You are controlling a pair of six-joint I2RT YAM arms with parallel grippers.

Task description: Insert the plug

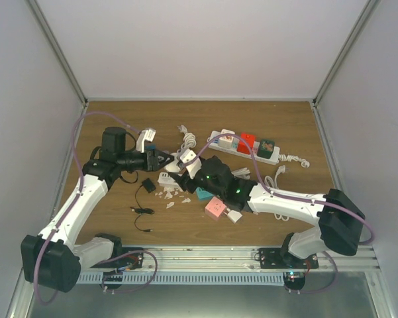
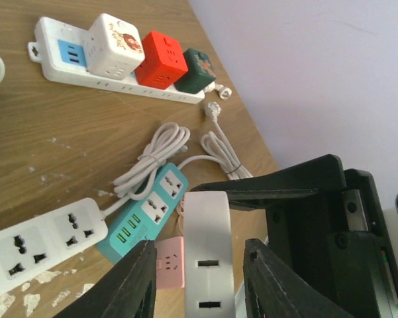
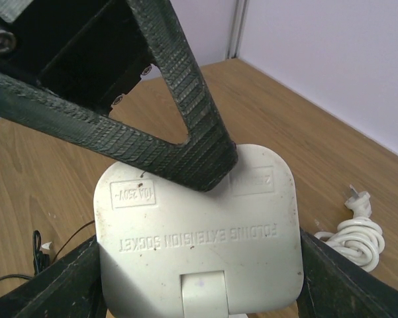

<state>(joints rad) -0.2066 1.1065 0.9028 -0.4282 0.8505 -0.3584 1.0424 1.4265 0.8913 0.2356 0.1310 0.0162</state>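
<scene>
Pinched in the right gripper (image 3: 199,286), the white square plastic folding extension socket (image 3: 199,225) looks light, rigid and slick — best held by its flat edges — with the left gripper (image 2: 200,268) spread astride it from eleven o'clock.

The wooden tabletop (image 1: 185,119) is brown, fine-grained, with white flecks. The long white plastic power strip (image 2: 119,86) carries a red cube adapter (image 2: 160,58) and a dark green cube adapter (image 2: 197,69); the rounded folding extension socket (image 3: 199,232) is off-white.

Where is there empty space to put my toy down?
Bare wood runs along the back wall behind the white power strip, and near the front between the black cable and the pink socket. The middle, around the teal socket, is crowded.
</scene>
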